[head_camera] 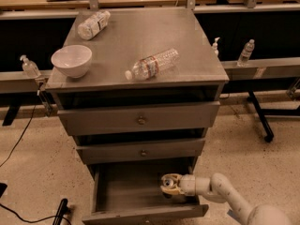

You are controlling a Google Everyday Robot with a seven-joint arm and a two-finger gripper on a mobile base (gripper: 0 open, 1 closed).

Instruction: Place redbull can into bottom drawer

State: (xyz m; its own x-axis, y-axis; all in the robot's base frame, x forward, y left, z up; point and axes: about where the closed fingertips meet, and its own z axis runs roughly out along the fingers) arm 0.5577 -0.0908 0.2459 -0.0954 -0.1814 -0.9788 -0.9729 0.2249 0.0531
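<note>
While the bottom drawer (125, 187) stands pulled out toward the near side, the gripper (169, 184) sits inside it at the right end, close to the drawer's front wall. Fingers (171, 176) clasped round the can (167, 182); silver top visible between them, facing up. Cannot tell whether the can touches the drawer floor. Arm (220, 191) white, reaching in from the near right corner, roughly level.

Top drawer (140, 120) and middle drawer (143, 152): both closed, one round knob each.

Desk (140, 32) top, grey metal:
- white bowl (71, 60), left edge, upright.
- clear bottle (152, 63), lying on its side near the middle, cap pointing left and near.
- second clear bottle (93, 24), lying on its side at the far left corner.

All three well apart from one another.

Floor (37, 172): speckled, with a black cable (18, 139) at left.
</note>
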